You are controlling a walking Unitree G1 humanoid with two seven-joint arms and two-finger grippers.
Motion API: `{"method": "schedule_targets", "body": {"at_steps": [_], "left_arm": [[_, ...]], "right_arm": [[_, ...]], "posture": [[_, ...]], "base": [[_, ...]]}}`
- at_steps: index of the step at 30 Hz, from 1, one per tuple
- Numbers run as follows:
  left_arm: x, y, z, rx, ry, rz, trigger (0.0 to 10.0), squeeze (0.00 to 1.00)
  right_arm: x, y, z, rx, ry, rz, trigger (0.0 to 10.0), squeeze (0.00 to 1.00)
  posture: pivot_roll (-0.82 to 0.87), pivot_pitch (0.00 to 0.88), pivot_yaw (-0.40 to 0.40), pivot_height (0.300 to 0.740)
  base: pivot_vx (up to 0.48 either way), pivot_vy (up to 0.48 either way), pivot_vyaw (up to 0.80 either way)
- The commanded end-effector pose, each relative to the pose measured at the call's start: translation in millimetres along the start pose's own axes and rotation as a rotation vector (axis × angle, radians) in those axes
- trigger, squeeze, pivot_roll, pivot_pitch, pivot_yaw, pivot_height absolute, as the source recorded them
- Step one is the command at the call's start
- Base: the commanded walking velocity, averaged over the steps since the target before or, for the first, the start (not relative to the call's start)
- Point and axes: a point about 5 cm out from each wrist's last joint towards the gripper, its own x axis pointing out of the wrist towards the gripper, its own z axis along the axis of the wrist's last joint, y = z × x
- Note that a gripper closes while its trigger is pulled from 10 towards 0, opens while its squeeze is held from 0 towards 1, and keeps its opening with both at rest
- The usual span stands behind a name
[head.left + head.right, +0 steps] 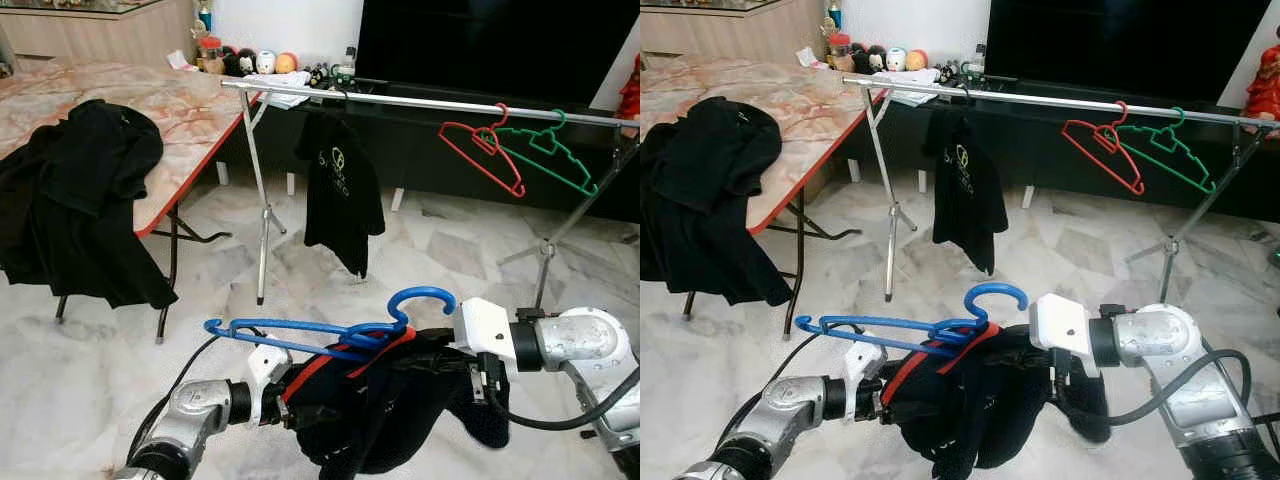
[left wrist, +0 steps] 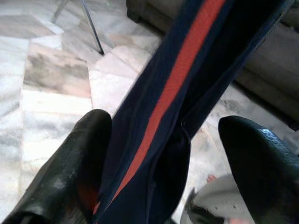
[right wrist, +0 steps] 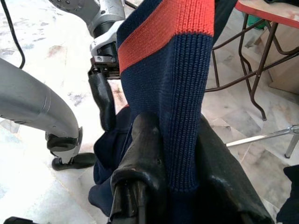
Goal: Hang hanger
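So far the garment is only half on its hanger and not on the rail. The blue hanger (image 1: 330, 335) sits low in front of the robot, half threaded into a dark sweater (image 1: 385, 410) with a red stripe, its hook pointing up.

The left gripper (image 2: 159, 154) has its jaws spread with the striped cloth running between them; one finger touches the fabric, the other stands apart. The right gripper (image 3: 180, 158) has its jaws clamped on the knitted edge of the sweater.

The rail (image 1: 420, 101) stands well beyond and above, across the marble floor (image 1: 440, 250). It already carries a black shirt (image 1: 340, 190), a red hanger (image 1: 482, 150) and a green hanger (image 1: 545, 150).

What is left, by the look of it: work the hanger's free arm into the sweater, lift the loaded hanger, carry it to the rail, and drop the hook over a free stretch between the shirt and the red hanger.
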Motion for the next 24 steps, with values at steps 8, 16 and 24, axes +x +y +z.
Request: {"method": "schedule_targets", "body": {"at_steps": [8, 16, 24], "left_arm": [[-0.7, -3.3, -10.3, -0.027, 0.032, 0.011, 0.0, 0.0], [-3.4, -4.8, -16.1, -0.052, 0.049, 0.004, 0.0, 0.0], [-3.7, -5.5, -18.0, -0.05, 0.06, 0.002, 0.0, 0.0]], "right_arm": [[-3.5, -7.2, 8.9, -0.041, -0.011, -0.021, 0.0, 0.0], [-5.0, -8.5, 8.0, -0.041, -0.006, -0.03, 0.0, 0.0], [-4.4, -9.0, 7.8, -0.042, -0.007, -0.033, 0.0, 0.0]], "posture": [[-0.04, 0.085, -0.03, 0.74], [-0.04, 0.082, -0.027, 0.74], [-0.04, 0.081, -0.027, 0.74]], "base": [[0.0, 0.0, 0.0], [0.0, 0.0, 0.0], [0.0, 0.0, 0.0]]}}
